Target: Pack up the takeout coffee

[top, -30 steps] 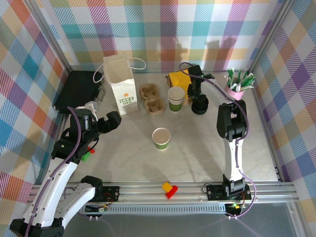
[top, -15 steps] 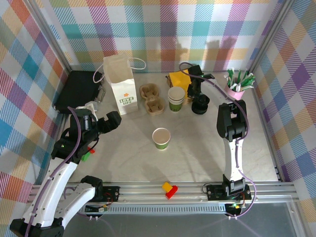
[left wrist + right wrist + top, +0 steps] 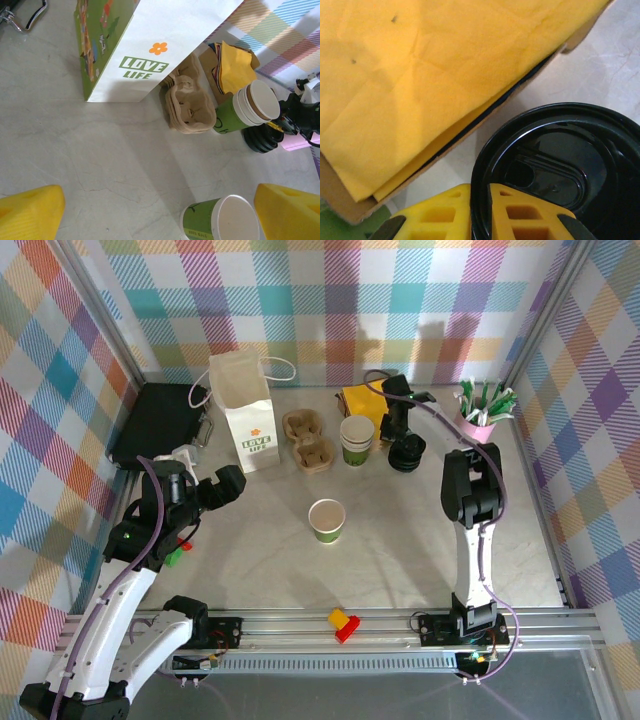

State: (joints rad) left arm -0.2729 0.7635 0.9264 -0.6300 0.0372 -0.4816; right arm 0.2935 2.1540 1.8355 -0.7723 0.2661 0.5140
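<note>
My right gripper was pinched shut on the rim of the black lid at the table's far side. The lid sat just beside the box of yellow napkins and near the stack of cups. The green cup stood upright and lidless mid-table, well apart from that lid. My left gripper hung with jaws wide apart and nothing between them, facing the white paper bag and the cardboard carrier beside it.
</note>
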